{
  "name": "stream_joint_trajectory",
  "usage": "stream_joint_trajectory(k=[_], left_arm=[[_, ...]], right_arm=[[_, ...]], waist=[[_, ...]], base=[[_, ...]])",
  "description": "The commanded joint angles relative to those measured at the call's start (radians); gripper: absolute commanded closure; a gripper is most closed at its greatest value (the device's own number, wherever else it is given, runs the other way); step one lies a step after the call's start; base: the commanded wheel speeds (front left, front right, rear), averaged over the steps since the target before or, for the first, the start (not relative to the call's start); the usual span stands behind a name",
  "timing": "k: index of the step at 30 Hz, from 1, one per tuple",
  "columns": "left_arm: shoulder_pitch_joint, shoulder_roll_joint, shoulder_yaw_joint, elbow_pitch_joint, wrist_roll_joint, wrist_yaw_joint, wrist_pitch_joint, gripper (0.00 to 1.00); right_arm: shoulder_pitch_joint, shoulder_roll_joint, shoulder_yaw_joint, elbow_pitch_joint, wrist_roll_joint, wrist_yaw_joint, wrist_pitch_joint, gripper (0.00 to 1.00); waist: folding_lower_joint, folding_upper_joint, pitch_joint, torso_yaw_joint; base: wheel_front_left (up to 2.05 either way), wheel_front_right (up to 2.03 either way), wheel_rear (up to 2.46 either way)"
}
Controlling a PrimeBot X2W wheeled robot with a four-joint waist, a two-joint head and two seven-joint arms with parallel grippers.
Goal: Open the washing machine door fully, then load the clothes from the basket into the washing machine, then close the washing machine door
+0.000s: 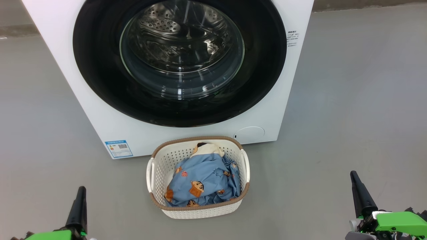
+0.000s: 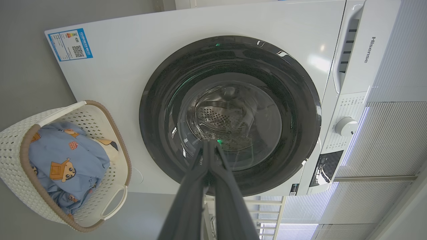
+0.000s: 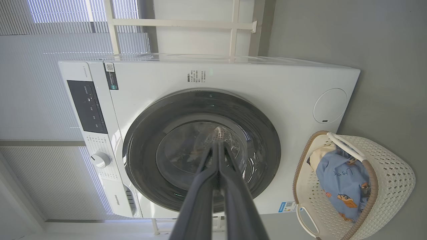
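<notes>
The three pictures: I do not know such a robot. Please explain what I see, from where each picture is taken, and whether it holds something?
A robot stands before a washing machine; its round door is shut. The head camera looks down; the dark spikes are the left gripper and right gripper. The other two pictures come from wrist cameras, turned sideways, looking along each gripper's fingers. Both grippers are shut and hold nothing. On the floor, a basket holds clothes.

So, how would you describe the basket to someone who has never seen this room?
Find the white washing machine. On the grey floor before its door stands the basket: small, cream, perforated, with a brown rim. Blue printed clothes fill it.
</notes>
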Motion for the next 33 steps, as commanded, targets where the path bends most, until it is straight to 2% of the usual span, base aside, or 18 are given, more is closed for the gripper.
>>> stream_joint_trajectory(k=[1,33], left_arm=[[-0.039,0.016,0.031,-0.017,0.004,-0.011,0.003,1.00],[-0.039,0.016,0.031,-0.017,0.004,-0.011,0.003,1.00]], right_arm=[[-0.040,-0.005,0.028,-0.024,0.005,-0.001,0.007,1.00],[-0.040,-0.005,0.028,-0.024,0.005,-0.001,0.007,1.00]], waist=[[0.0000,-0.0001,0.000,0.000],[0.0000,-0.0001,0.000,0.000]], base=[[0.00,0.00,0.00],[0.00,0.00,0.00]])
